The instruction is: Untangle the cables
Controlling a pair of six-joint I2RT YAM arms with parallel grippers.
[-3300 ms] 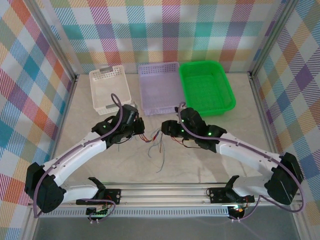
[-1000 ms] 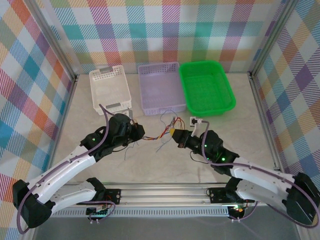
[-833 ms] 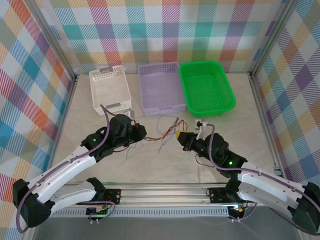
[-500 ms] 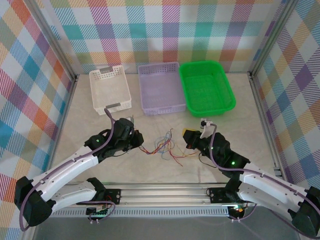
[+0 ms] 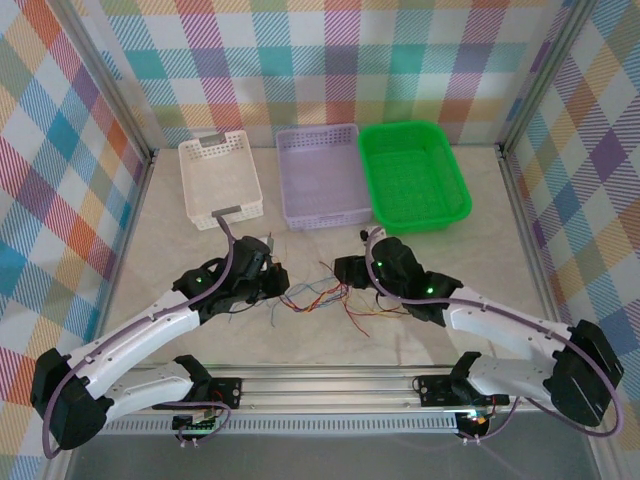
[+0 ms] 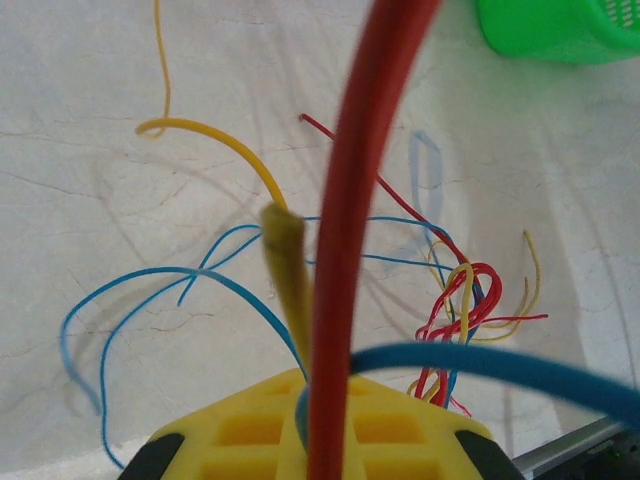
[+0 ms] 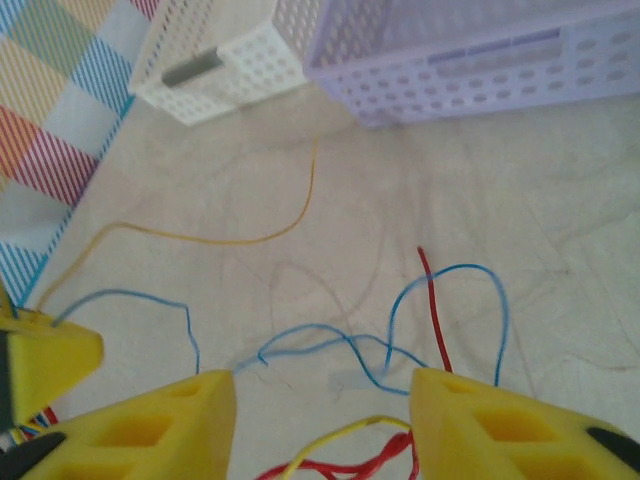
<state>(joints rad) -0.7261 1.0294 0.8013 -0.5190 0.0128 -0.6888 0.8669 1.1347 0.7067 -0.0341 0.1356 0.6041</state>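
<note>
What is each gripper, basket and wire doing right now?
left gripper: shut on the cables
right gripper: open, holding nothing
cables: tangled in a bunch between the grippers
white basket: empty
purple basket: empty
green basket: empty

Bright, even light casts soft shadows; the nearest cables (image 6: pixel 370 200) blur in the left wrist view.

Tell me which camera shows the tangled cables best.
Top external: it takes in the whole bunch between the grippers. Left wrist gives a close, partly blurred red-blue-yellow knot; right wrist shows loose blue, yellow and red strands.
</note>
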